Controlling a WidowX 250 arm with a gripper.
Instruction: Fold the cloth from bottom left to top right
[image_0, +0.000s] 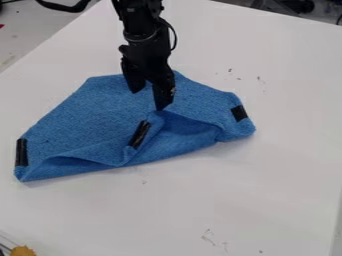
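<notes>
The fingers (162, 95) stand apart, with a gap between them, and neither seems to pinch anything. They belong to the black gripper (147, 101), which hangs down over the blue cloth (100, 107) from the top of the view. One fingertip is right at the raised tip of a folded flap (155, 125), near the middle of the cloth; whether it actually touches the fabric, I cannot tell. The other is over the flatter part, farther left in the view.

The cloth lies on the white table (280, 165), in the upper and left part of the view. Its near side is turned up in loose, puffy folds (a bit like a badly made bed), and a black strip (139, 134) runs slantwise along the flap. A second strip (22, 152) is at the cloth's left end, and a third (239, 113) is near its right end.

Small dark marks (208, 237) dot the table, and something orange-yellow (23, 251) pokes in at the bottom left corner.
</notes>
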